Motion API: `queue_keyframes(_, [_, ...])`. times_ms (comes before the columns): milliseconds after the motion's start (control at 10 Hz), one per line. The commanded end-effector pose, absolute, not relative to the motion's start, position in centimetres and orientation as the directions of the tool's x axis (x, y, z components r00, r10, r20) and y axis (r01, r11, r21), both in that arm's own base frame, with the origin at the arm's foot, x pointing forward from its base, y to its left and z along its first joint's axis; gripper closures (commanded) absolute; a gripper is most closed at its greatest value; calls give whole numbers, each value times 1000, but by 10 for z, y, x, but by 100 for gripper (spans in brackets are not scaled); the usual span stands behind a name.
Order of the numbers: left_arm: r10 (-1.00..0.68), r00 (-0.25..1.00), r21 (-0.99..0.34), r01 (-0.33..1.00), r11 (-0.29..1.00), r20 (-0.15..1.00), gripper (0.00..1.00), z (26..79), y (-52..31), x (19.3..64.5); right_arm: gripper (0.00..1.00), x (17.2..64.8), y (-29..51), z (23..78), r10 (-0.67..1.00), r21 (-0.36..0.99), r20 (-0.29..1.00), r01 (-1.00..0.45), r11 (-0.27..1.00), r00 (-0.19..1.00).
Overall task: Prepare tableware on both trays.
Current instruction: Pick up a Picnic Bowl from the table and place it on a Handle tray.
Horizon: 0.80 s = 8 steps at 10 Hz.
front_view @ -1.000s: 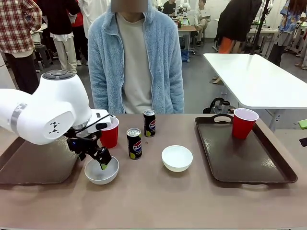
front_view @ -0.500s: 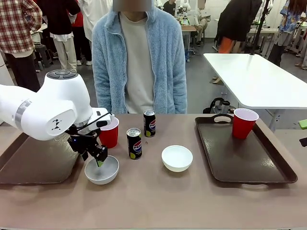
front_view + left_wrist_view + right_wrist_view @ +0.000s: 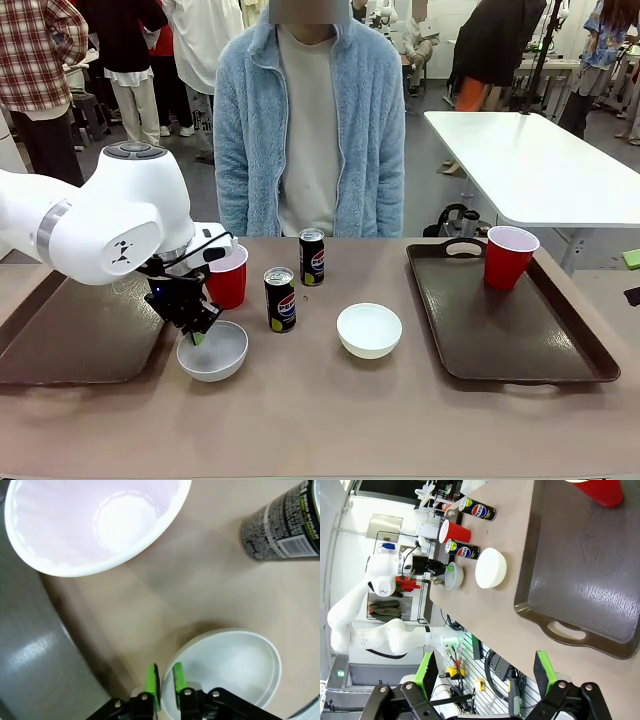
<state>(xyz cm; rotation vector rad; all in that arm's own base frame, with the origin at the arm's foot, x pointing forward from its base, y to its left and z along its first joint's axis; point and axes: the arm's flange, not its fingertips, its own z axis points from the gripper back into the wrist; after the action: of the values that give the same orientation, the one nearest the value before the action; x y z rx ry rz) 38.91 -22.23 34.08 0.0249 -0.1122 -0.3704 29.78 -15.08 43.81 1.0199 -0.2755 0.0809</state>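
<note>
1. Left bowl (image 3: pixel 215 352) (image 3: pixel 235 665): white, on bare table btw left tray (image 3: pixel 60 345) & near can (image 3: pixel 280 299), just in front of left cup (image 3: pixel 228 278). Not on either tray.
2. Left gripper (image 3: pixel 198 336) (image 3: pixel 165 679): clamped on left bowl's rim, on the side facing left tray. Wrist view shows one green pad inside the rim, the other outside. Bowl is not lifted off the table.
3. Left cup: red w/ white inside, upright on table by left tray's far right corner. Near can stands just to its right, not touching.
4. Far can (image 3: pixel 312 257): upright behind near can, twd person (image 3: pixel 310 120) in blue fleece at far edge.
5. Mid bowl (image 3: pixel 369 330): white, on table btw near can & right tray (image 3: pixel 520 345), touching neither.
6. Right cup (image 3: pixel 510 257): red, upright at right tray's far end, near the loop handle.
7. Right gripper (image 3: pixel 485 662): fingers spread wide, nothing held. It faces over right tray's handle end opposite right cup, well apart from the tableware.
</note>
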Motion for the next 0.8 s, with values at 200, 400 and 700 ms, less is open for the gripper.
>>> queue_keyframes(200, [-299, 952, 6, 299, 954, 72, 100, 360, -218, 389, 0, 300, -151, 438, -68, 838, 272, -202, 506, 960])
queue_keyframes(400, [-241, 967, -65, 247, 967, 86, 100, 400, -198, 378, 0, 300, -151, 438, -68, 838, 272, -202, 506, 960])
queue_keyframes(700, [-186, 961, -185, 224, 957, 204, 100, 479, -158, 358, 0, 300, -151, 438, -68, 838, 272, -202, 506, 960])
